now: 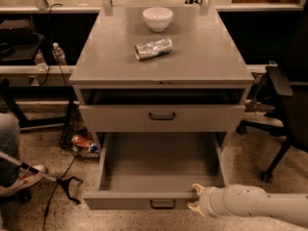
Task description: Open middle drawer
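Camera view: pincer, closure indeterminable, meets the middle drawer front rim on its left; pull straight, avoiding skew.

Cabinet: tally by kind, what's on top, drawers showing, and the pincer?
White bowl: 1
Silver can: 1
Drawers: 2 (top drawer; middle drawer, pulled out)
Pincer: 1, at the middle drawer's front rim, right of centre
Total: 5
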You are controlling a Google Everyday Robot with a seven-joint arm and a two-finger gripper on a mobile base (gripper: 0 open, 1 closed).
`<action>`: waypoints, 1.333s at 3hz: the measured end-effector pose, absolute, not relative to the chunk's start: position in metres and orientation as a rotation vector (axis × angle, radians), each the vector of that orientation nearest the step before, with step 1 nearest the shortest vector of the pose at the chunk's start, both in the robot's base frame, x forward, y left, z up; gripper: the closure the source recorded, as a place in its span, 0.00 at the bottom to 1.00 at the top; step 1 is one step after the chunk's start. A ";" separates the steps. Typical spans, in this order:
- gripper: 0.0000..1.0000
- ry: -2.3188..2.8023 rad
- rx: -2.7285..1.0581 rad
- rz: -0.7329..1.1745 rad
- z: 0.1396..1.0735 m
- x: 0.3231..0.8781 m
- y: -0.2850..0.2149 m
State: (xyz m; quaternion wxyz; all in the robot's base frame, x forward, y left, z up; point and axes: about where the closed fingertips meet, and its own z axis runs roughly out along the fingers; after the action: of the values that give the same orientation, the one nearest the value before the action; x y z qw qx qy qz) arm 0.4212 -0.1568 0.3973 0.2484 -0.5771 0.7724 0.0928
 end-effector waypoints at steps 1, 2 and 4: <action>0.85 2.105 -1.573 0.253 0.405 0.421 -0.157; 0.54 2.105 -1.573 0.253 0.407 0.421 -0.157; 0.07 2.077 -1.576 0.257 0.413 0.423 -0.158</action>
State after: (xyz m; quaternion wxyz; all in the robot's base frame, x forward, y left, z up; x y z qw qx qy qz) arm 0.4228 -0.1582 0.4133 0.2577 -0.5812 0.7660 0.0946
